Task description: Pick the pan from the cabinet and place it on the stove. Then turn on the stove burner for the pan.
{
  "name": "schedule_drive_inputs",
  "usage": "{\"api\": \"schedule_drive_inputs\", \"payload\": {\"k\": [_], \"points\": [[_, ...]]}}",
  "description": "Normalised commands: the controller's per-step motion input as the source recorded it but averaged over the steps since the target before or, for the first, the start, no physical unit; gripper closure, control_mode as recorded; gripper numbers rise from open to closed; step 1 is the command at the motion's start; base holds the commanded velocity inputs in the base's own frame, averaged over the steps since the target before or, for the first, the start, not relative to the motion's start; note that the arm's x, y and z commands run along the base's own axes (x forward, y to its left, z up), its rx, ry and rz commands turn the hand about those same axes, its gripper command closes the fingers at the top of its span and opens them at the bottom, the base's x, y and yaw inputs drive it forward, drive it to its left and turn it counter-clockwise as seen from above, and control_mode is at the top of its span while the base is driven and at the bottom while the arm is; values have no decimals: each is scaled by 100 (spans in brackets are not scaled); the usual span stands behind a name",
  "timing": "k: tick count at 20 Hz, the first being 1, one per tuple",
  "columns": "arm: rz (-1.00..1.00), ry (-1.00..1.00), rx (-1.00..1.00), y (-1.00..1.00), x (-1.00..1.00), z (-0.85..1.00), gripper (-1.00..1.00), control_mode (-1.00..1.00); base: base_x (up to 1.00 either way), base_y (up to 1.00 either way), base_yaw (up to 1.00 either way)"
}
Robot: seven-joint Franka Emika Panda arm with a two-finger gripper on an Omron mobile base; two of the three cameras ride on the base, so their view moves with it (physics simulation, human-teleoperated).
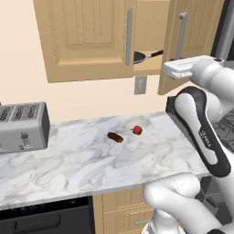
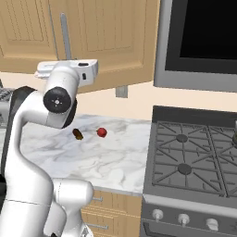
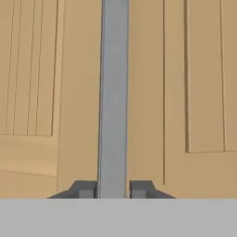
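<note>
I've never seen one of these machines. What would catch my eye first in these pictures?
Probably the big white arm reaching up to the cabinet, its fingers pinched on the grey bar handle of the right door, which stands swung open. In the gap behind it a dark pan sits on the shelf. Below, a toaster stands at the left of the marble counter, and the black stove waits to the right.

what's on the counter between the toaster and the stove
A small dark brown item and a small red one lie on the marble counter, seen in both base views.
</note>
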Motion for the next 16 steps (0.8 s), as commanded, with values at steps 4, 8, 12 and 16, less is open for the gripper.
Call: {"api": "schedule_drive_inputs", "payload": {"k": [4, 8, 12, 16], "points": [[0, -2, -1, 0, -40, 0, -100, -100, 0, 0, 0], [-1, -3, -2, 0, -64, 0, -100, -100, 0, 0, 0], [-3, -3, -5, 9, -72, 4, -100, -100, 0, 0, 0], [-9, 0, -13, 54, -55, 10, -100, -100, 0, 0, 0]]}}
